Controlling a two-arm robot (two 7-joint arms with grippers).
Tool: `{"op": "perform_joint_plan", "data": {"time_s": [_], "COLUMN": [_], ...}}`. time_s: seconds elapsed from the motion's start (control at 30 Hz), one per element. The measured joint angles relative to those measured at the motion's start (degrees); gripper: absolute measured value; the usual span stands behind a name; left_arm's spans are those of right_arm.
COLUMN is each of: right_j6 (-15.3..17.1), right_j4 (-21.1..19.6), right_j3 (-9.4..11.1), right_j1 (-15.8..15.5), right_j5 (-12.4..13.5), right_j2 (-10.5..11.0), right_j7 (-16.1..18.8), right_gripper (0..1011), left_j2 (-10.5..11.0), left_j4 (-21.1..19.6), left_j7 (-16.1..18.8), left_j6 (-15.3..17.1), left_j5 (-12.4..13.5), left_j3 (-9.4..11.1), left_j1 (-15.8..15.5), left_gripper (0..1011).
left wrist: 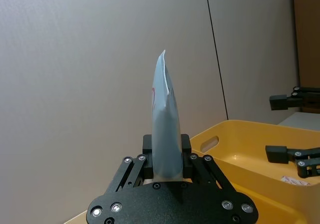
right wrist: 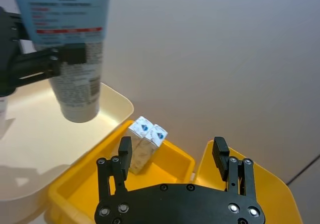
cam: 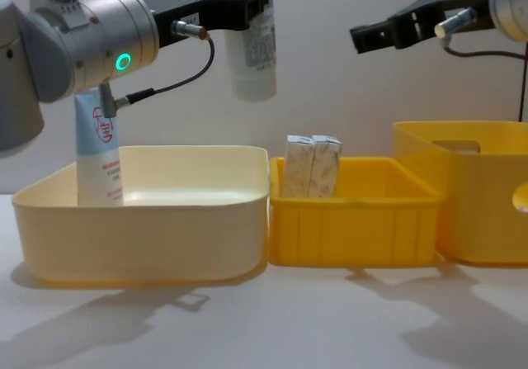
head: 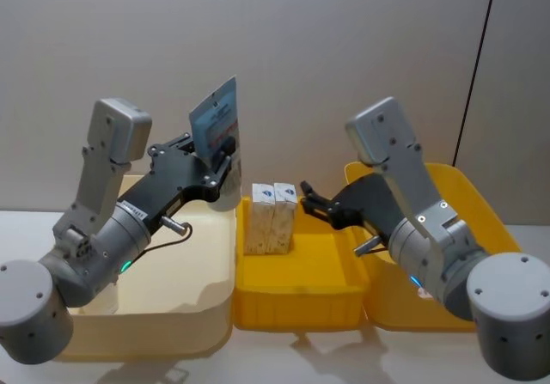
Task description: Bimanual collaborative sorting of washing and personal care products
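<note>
1. Three bins stand in a row. In the leftmost, the cream bin (cam: 140, 220), a standing tube (cam: 97, 158) rises at the left.
2. The left gripper (head: 225, 154) clamps the held tube (head: 215, 126) upright, cap down, above that bin's far right corner.
3. The right gripper (head: 311, 199), fingers spread wide, points left toward the held tube, well apart from it.
4. Two cartons (head: 271, 216) stand below, in the middle bin (cam: 355, 220).

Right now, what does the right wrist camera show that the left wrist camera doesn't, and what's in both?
The right wrist view gives you two cream cartons standing side by side in the small yellow bin, the cream bin next to it, and the printed face of the tube. The left wrist view instead gives the tube edge-on and a small speckled item lying inside the tall yellow bin. Both share the tube clamped in the left gripper and the right gripper, open and empty.
</note>
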Motion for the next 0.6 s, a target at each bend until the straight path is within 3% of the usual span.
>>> {"op": "perform_joint_plan", "data": {"time_s": [0.6], "right_j6": [-2.3], "right_j4": [2.6], "right_j3": [-2.3], "right_j1": [2.1], "right_j5": [-0.9], "right_j2": [-0.3], "right_j7": [2.9], "right_gripper": [1001], "left_j2": [0.0], "left_j4": [-1.1], "left_j7": [-0.5], "left_j6": [0.4], "left_j5": [0.7], "left_j3": [-0.8], "left_j1": [1.7], "left_gripper": [300]}}
